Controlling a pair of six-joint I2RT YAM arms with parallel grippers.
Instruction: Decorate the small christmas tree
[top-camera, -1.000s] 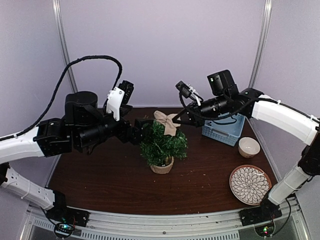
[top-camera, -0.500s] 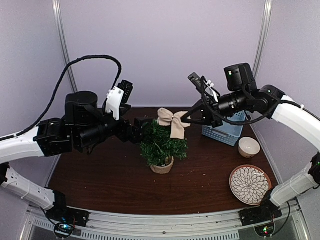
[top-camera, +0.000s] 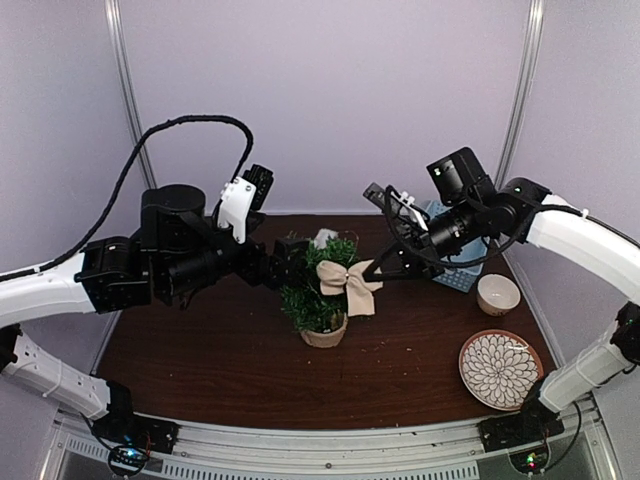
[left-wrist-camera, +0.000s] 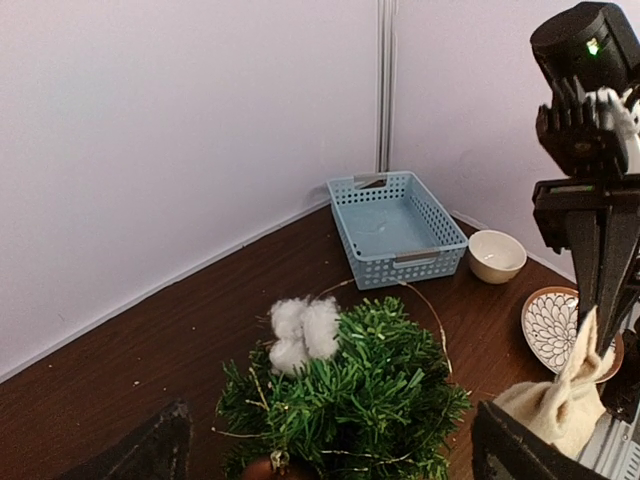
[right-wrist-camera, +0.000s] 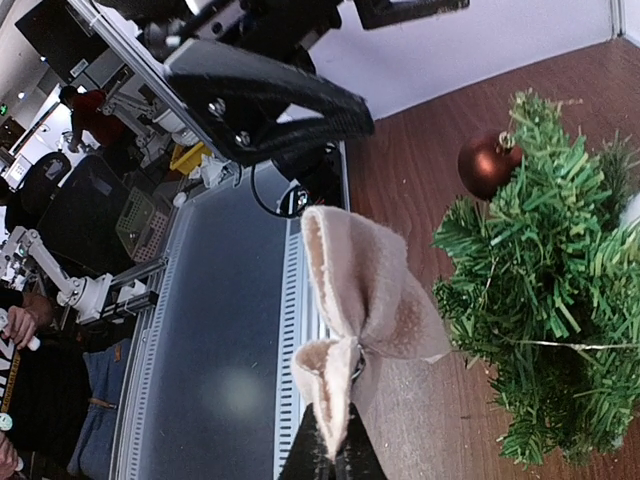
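The right pincer (top-camera: 374, 273) is clamped tight on one tail of the beige bow (top-camera: 348, 282), jaws pressed together on the fabric. Half a second ago it held the bow up at the crown's 1 o'clock; now it has moved across, and the bow hangs just beside the branches at 3 o'clock of the small christmas tree (top-camera: 312, 300). The left pincer (top-camera: 291, 250) stays spread wide and empty at the tree's 10 o'clock, barely shifted. The tree stands upright mid-counter (top-camera: 200, 350), a white cotton tuft (left-wrist-camera: 303, 328) on its crown, with bowl (top-camera: 497, 294) and patterned plate (top-camera: 498, 368) well apart at 3 to 4 o'clock
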